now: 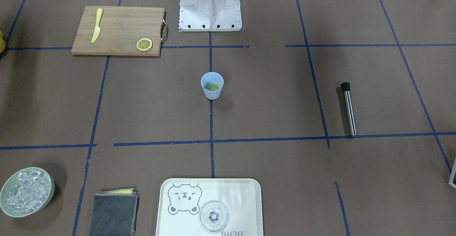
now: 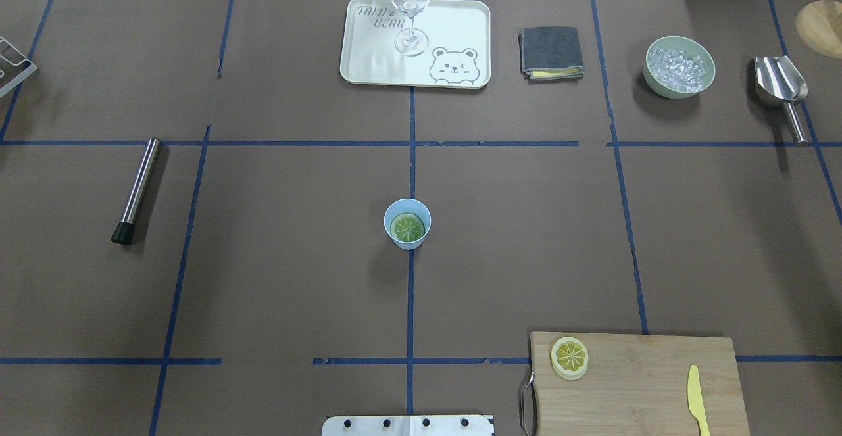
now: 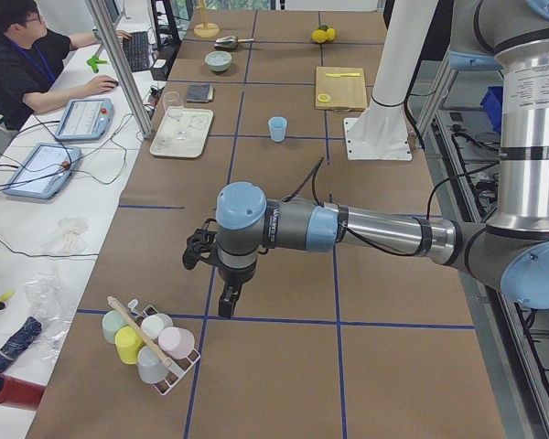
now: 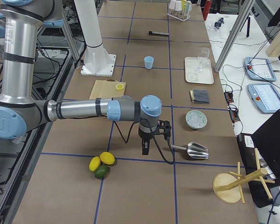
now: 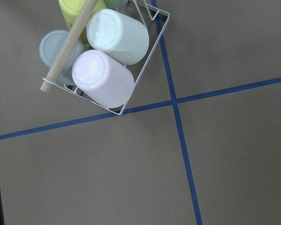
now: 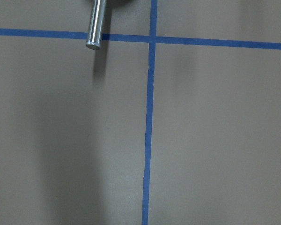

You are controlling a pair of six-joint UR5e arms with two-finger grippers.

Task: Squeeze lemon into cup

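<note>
Stretched out level, wrists bent, with left gripper [image 3: 228, 304] and right gripper [image 4: 144, 149] aimed almost straight down; jaw state unreadable.

On your brown table [image 2: 263, 278], taped in blue squares, you have the cup [image 2: 396, 211] at centre, a board [image 2: 631, 383], tray [image 2: 368, 61], cloth [image 2: 550, 51], ice bowl [image 2: 661, 87], scoop [image 2: 779, 81], steel rod [image 2: 138, 186], rack [image 3: 156, 343] and fruit [image 4: 101, 164].

cup [image 2: 408, 245]: light-blue, upright | lime slice [image 2: 407, 227]: flat inside cup
</note>
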